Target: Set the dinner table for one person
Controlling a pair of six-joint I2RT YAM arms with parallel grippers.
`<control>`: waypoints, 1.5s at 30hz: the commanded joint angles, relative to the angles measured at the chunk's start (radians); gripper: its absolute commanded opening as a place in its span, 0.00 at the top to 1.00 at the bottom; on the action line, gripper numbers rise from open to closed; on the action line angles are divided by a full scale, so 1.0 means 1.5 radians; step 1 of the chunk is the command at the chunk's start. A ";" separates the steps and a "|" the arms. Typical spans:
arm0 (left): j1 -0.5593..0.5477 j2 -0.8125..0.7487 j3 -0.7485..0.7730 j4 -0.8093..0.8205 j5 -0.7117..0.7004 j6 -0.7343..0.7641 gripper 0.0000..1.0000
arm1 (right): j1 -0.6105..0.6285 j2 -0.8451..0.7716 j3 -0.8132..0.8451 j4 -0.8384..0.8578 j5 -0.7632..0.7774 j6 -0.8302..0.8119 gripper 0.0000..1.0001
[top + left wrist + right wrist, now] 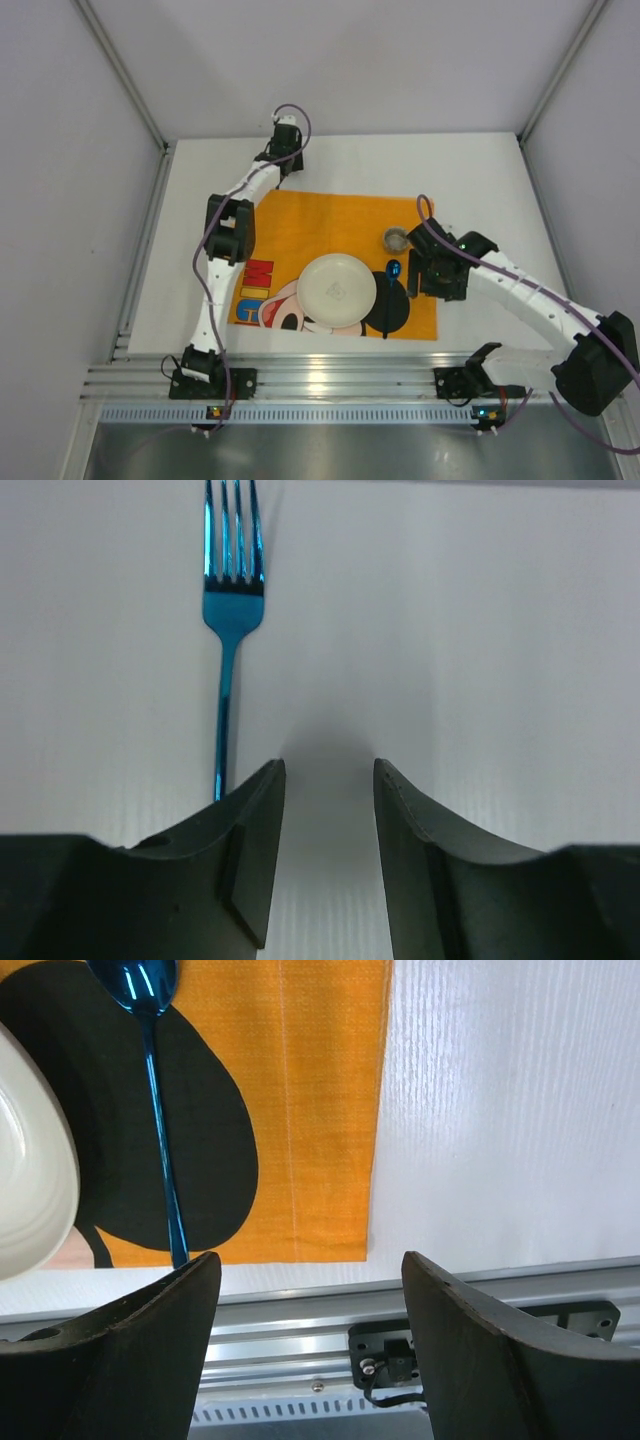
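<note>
The white dinner table (480,180) carries an orange cartoon-mouse placemat (330,215). On the mat lie a cream plate (336,288), a blue spoon (393,268) right of it and a small grey cup (396,238). My left gripper (284,140) is at the far edge of the table. In the left wrist view it (328,780) is open and empty, with a blue fork (232,600) lying on the table just ahead and left of it. My right gripper (432,280) hovers at the mat's right edge. In the right wrist view it (310,1270) is open and empty, right of the spoon (150,1060).
The plate's rim (30,1180) shows at the left of the right wrist view. An aluminium rail (330,380) runs along the near edge of the table. Grey walls enclose the table on three sides. Only the end of the fork's handle shows in the top view.
</note>
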 commanded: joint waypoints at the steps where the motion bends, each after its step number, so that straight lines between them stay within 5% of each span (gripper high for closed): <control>1: 0.009 -0.094 -0.075 0.057 -0.006 0.026 0.54 | -0.012 -0.009 -0.003 0.000 0.006 -0.002 0.27; 7: 0.003 -0.151 -0.112 0.115 -0.041 0.062 0.54 | -0.015 0.005 -0.008 0.019 0.001 -0.006 0.27; 28: 0.040 -0.020 0.006 0.014 -0.002 0.009 0.53 | -0.019 0.033 -0.003 0.030 -0.002 -0.021 0.28; 36: 0.046 0.009 0.023 -0.013 0.032 0.015 0.59 | -0.023 0.050 0.003 0.035 -0.003 -0.027 0.29; 45: 0.056 0.052 0.057 -0.073 0.034 0.006 0.78 | -0.026 0.066 0.011 0.038 -0.005 -0.028 0.29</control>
